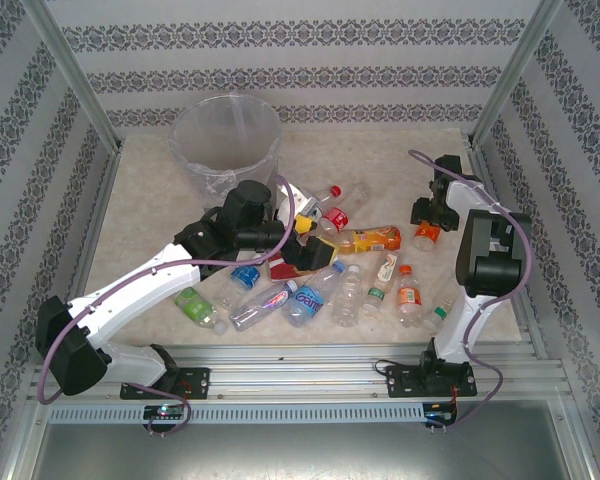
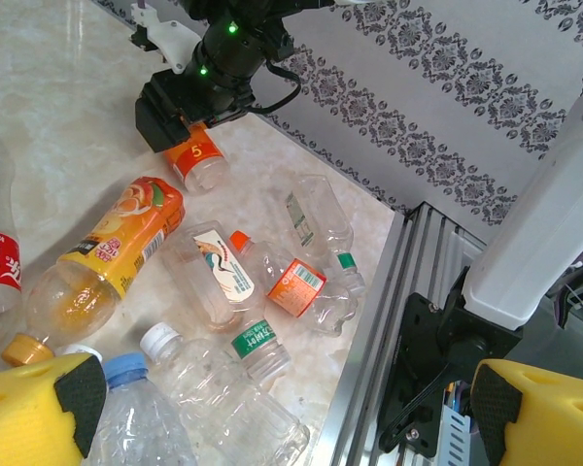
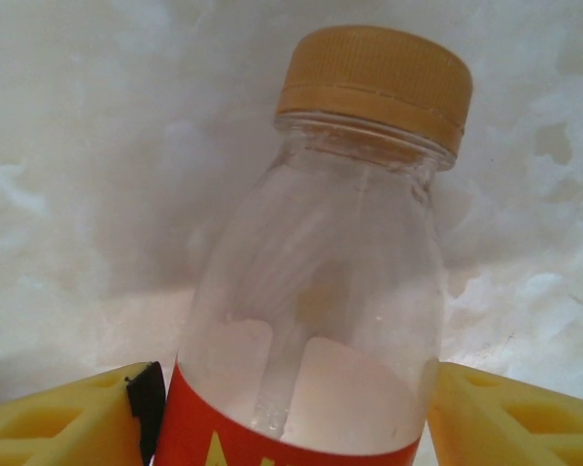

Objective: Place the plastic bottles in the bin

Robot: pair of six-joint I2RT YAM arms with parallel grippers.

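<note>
Closing arm: right gripper [image 1: 426, 226], out at 3 o'clock on the table [image 1: 360, 160], pointing down onto 1 small bottle.
Right jaws: drawing in on the orange-label bottle [image 3: 306, 291], with 1 yellow finger [image 3: 58, 417] at its 9 o'clock side and the other at its 3 o'clock side. Both are beside the label band, but that's not a grip yet!
Orange-label bottle: tan cap at 12 o'clock in the right wrist view, clear body, the pale marbled top behind it. Lifted or resting, I cannot tell.
Left gripper: [image 2: 287, 403] poised over the middle of the table, above the heap.
Left jaws: spread wide, the 2 yellow fingertips far apart, gripping nothing.
Bin: [image 1: 215, 165] back at 11 o'clock, round and grey, with a crinkled clear bag folded over the rim. It is near the left wrist and well apart from the right gripper.
Plastic bottles: [image 1: 330, 285] strewn from the centre toward 5 o'clock, lying on their sides, several touching.
Juice bottle: [image 1: 372, 238] yellow-and-orange label, flat on the table between the 2 grippers.
Red-label bottle: [image 1: 335, 215] at 12 o'clock of the heap, just beside the left fingers.
Blue-label bottle: [image 1: 307, 295] at 6 o'clock of the heap, clear and crumpled.
Green-label bottle: [image 1: 195, 305] off at 8 o'clock, beside the left forearm.
</note>
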